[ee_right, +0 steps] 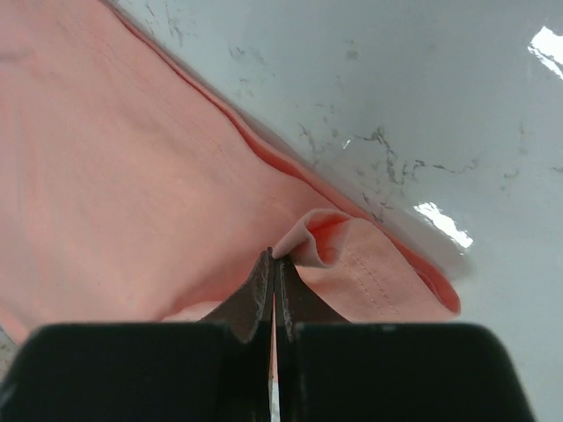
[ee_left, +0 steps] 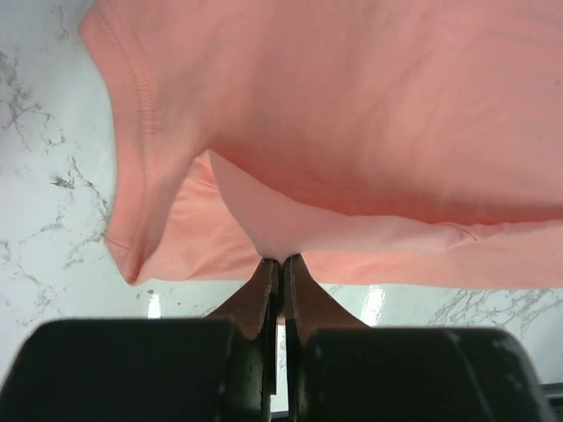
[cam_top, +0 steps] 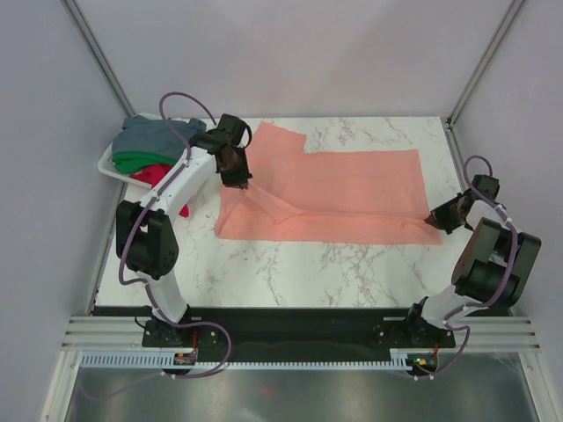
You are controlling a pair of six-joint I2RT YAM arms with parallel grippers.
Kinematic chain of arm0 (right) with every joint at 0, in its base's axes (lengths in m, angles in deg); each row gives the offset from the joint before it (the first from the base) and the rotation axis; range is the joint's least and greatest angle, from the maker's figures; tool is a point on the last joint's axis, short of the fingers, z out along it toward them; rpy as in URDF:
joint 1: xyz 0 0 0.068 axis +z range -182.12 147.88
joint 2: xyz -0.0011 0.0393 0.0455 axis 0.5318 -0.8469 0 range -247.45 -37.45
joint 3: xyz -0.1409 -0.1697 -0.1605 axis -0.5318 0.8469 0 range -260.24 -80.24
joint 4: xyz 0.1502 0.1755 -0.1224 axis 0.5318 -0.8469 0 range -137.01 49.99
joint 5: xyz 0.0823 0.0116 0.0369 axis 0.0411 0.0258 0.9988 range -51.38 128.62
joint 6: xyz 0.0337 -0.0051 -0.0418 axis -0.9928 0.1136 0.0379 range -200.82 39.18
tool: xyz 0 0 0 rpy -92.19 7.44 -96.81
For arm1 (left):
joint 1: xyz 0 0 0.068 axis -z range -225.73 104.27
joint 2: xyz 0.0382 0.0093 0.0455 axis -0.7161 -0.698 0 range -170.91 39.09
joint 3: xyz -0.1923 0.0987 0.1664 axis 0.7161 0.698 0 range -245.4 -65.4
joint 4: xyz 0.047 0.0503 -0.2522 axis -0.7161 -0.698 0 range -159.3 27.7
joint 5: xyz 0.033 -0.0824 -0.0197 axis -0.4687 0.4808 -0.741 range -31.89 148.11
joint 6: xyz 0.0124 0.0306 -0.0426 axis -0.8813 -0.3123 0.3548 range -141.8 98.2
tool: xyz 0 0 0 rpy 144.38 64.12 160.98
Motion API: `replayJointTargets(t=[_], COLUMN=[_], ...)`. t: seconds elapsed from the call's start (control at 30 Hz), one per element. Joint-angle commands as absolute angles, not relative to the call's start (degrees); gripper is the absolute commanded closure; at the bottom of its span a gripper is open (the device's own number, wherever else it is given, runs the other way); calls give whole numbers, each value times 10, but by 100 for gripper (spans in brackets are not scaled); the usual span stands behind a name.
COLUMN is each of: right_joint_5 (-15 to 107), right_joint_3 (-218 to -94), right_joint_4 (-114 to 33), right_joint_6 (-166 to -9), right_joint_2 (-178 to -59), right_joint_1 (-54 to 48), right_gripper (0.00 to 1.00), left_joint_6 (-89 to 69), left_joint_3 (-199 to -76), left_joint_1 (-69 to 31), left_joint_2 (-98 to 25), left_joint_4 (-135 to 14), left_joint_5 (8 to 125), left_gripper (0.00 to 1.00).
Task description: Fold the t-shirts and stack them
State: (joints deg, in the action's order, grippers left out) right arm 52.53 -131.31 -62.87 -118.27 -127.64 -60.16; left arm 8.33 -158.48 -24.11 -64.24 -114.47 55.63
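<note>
A salmon-pink t-shirt (cam_top: 352, 189) lies spread across the marble table. My left gripper (cam_top: 236, 178) is shut on a pinch of its left part and holds that cloth lifted; the left wrist view shows the salmon-pink t-shirt (ee_left: 378, 114) hanging from my left gripper (ee_left: 281, 260). My right gripper (cam_top: 437, 220) is shut on the shirt's near right corner; in the right wrist view the salmon-pink t-shirt (ee_right: 132, 176) folds up at my right gripper (ee_right: 274, 257). Grey-blue (cam_top: 154, 134), green (cam_top: 134, 161) and red (cam_top: 157, 175) t-shirts are piled in the basket at the far left.
The white mesh basket (cam_top: 107, 166) stands at the table's far left corner, next to my left arm. Metal frame posts (cam_top: 97, 53) rise at both back corners. A black base rail (cam_top: 290, 330) runs along the near edge.
</note>
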Motion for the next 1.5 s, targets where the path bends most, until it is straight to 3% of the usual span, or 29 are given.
replayJointTargets(t=[0.0, 0.33, 0.47, 0.5, 0.53, 0.6, 0.73, 0.83, 1.13, 1.23, 1.47], right_joint_5=[521, 515, 516, 525, 536, 565, 524, 498, 515, 527, 553], right_joint_3=[-1346, -1417, -1437, -1442, -1454, -1470, -1465, -1420, -1236, -1195, -1191], right_joint_4=[-601, -604, -602, -602, -602, -606, -635, -642, -633, -610, -577], right_joint_6=[-1178, -1183, -1183, -1183, -1181, -1172, -1153, -1152, -1150, -1153, -1157], right_joint_2=[-1295, -1339, -1385, -1404, -1412, -1418, -1366, -1309, -1159, -1144, -1195], right_joint_1=[-595, -590, -590, -590, -589, -589, -590, -608, -690, -704, -706], right_gripper=[100, 100, 96, 83, 51, 24, 2, 2, 5, 10, 27], left_joint_6=[50, 48, 46, 46, 44, 43, 62, 81, 217, 245, 282], left_joint_3=[-1614, -1631, -1671, -1684, -1701, -1759, -1753, -1688, -1242, -1138, -1057], left_joint_1=[-254, -279, -282, -283, -285, -285, -282, -282, -283, -284, -286], left_joint_2=[-645, -662, -711, -725, -759, -781, -718, -640, -341, -309, -309], left_joint_4=[-1155, -1156, -1158, -1165, -1175, -1218, -1211, -1196, -995, -944, -832], left_joint_5=[560, 563, 573, 578, 578, 578, 532, 508, 509, 521, 511], left_gripper=[96, 95, 84, 59, 47, 19, 5, 5, 7, 7, 5])
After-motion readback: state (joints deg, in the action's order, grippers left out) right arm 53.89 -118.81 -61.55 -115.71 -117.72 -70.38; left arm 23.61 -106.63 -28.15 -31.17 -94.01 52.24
